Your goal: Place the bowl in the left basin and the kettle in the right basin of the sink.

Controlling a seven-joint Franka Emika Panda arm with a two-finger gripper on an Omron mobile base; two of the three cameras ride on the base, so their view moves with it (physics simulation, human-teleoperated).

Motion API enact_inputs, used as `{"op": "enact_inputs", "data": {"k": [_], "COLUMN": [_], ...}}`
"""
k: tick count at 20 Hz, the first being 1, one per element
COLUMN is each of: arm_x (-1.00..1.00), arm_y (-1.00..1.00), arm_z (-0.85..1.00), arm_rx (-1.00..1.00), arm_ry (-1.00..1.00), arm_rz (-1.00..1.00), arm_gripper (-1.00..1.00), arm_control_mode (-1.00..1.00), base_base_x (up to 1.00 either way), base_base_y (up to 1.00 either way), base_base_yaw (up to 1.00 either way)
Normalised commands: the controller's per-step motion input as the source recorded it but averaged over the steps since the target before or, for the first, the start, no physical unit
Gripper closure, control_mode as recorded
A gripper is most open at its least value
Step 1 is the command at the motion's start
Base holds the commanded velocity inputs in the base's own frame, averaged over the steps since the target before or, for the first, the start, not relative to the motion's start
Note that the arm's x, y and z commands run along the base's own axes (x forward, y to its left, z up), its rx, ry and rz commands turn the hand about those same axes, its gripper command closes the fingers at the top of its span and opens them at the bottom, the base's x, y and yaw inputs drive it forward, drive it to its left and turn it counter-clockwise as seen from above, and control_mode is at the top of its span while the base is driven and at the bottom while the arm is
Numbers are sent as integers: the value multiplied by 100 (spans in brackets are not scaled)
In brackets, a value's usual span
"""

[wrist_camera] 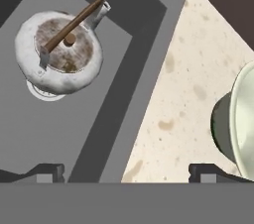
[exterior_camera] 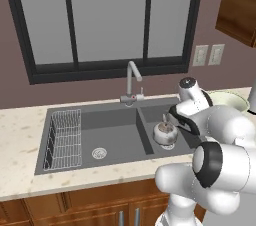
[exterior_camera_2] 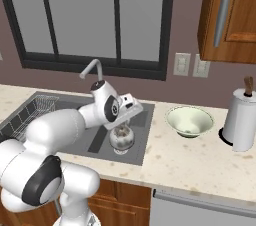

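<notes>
The silvery tarnished kettle (exterior_camera: 164, 132) stands upright on the floor of the right basin (exterior_camera: 149, 121) of the dark grey sink (exterior_camera: 92, 167); it is also seen as the kettle (exterior_camera_2: 121, 137) and from above as the kettle (wrist_camera: 59, 52) with its thin handle. The pale bowl (exterior_camera_2: 189, 121) sits on the counter to the sink's right, and its rim, the bowl (wrist_camera: 243, 119), shows at the hand view's edge. My gripper (wrist_camera: 129, 172) is open and empty, hovering over the basin's right rim between kettle and bowl. The left basin (exterior_camera: 117, 137) holds a white wire rack (exterior_camera: 65, 140).
A curved chrome faucet (exterior_camera: 131, 82) rises behind the divider. A paper towel holder (exterior_camera_2: 240, 120) stands on the speckled counter (exterior_camera_2: 190, 162) right of the bowl. A wooden wall cabinet (exterior_camera_2: 232, 15) hangs above it, and a window runs behind the sink.
</notes>
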Motion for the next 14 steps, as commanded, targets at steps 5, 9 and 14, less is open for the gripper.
{"op": "enact_inputs", "data": {"k": [5, 9, 14], "arm_x": [0, 0, 0], "arm_y": [-27, -17, -20], "arm_z": [0, 0, 0], "arm_rx": [-6, -12, -12], "arm_ry": [0, 0, 0], "arm_rz": [0, 1, 0], "arm_gripper": [-100, -100, -100], "arm_control_mode": [-100, -100, -100], "base_base_x": [0, 0, 0], "base_base_y": [0, 0, 0], "base_base_yaw": [0, 0, 0]}}
